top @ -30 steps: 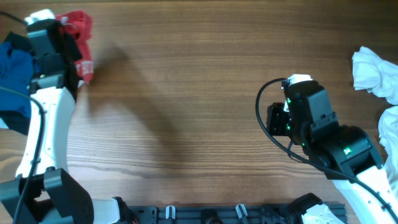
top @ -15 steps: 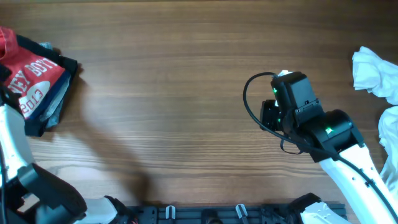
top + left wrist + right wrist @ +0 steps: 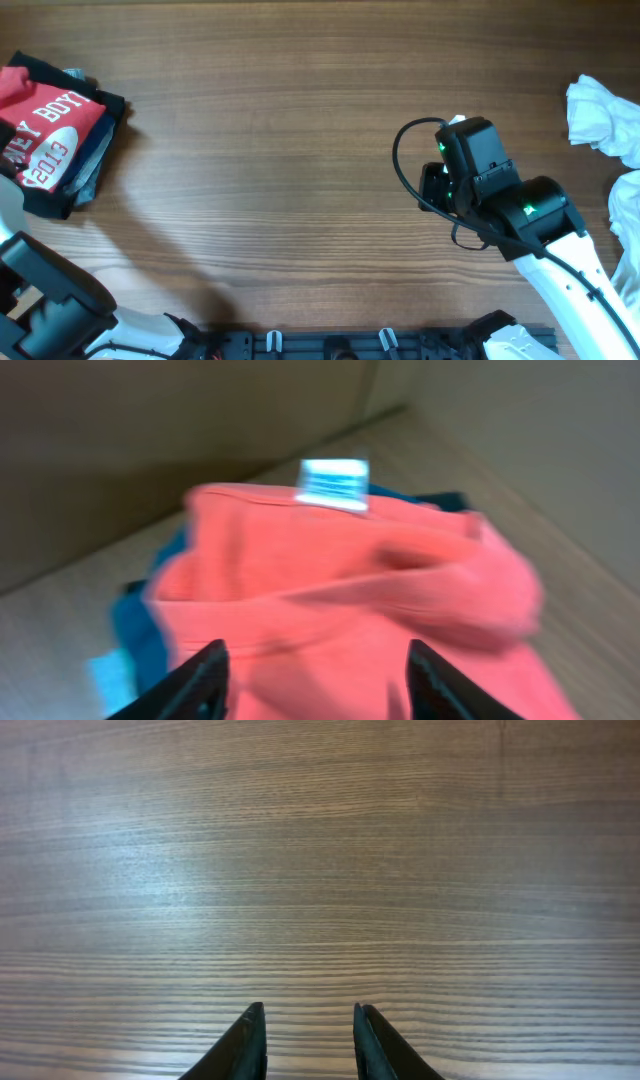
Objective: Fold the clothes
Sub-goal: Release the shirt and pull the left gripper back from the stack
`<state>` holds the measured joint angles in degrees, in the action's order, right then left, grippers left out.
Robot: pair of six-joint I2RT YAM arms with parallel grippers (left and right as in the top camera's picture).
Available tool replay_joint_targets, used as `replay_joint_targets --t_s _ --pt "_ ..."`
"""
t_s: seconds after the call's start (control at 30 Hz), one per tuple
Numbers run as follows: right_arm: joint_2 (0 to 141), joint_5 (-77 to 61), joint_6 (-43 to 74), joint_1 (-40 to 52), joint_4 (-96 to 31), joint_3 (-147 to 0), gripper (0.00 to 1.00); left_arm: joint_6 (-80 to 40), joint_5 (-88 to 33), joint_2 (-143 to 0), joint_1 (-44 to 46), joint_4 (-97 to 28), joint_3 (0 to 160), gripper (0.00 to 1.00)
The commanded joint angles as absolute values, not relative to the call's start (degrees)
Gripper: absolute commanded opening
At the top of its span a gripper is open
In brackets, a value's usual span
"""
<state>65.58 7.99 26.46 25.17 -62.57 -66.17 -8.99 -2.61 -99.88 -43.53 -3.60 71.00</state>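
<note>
Red T-shirt [image 3: 45, 125] lies at your table's [image 3: 280, 150] nine o'clock. Your left claw [image 3: 325, 680] stands open over it, and your right claw [image 3: 308, 1040] is slightly parted, holding nothing.

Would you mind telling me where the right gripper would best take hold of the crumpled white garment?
Probably the white garment at its bunched left edge, coming across the bare table: raised folds there offer a pinch, and the rest runs off view.

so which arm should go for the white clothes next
Right. The right arm is on the same side as the white clothes, and the right fingers are open and empty over the table. The left fingers are at the left edge, over the folded red T-shirt.
</note>
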Motion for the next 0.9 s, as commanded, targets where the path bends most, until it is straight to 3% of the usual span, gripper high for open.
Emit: replay_joint_targets --t_s 0.0,0.23,0.33,0.37,0.47,0.57,0.87 --pt "66.15 8.97 27.16 25.04 -61.76 -67.24 0.48 -9.43 -13.78 -99.96 -40.42 -3.44 72.03 0.63" --pt "73.32 5.69 26.94 25.04 -56.51 -67.22 0.99 -6.63 -15.84 -99.94 -19.86 -9.52 72.03 0.73" --pt "77.47 5.74 26.41 25.04 -52.31 -67.22 1.0 -6.39 -15.79 -99.98 -9.34 -14.35 72.03 0.89" --pt "78.67 5.76 25.15 25.04 -49.95 -67.22 1.0 -6.39 -15.79 -99.98 -6.85 -15.38 72.03 1.0" --pt "81.14 9.45 22.65 25.04 -39.92 -67.22 1.0 -6.46 -15.84 -99.98 1.43 -21.5 72.03 1.0" --pt "81.12 9.37 20.56 24.4 -35.14 -67.26 1.0 -6.46 -15.81 -99.96 3.66 -31.29 72.03 1.0" --pt "77.87 1.17 16.05 10.98 -42.28 -67.29 0.99 -6.48 -10.9 -98.52 3.46 -66.43 80.03 1.0"
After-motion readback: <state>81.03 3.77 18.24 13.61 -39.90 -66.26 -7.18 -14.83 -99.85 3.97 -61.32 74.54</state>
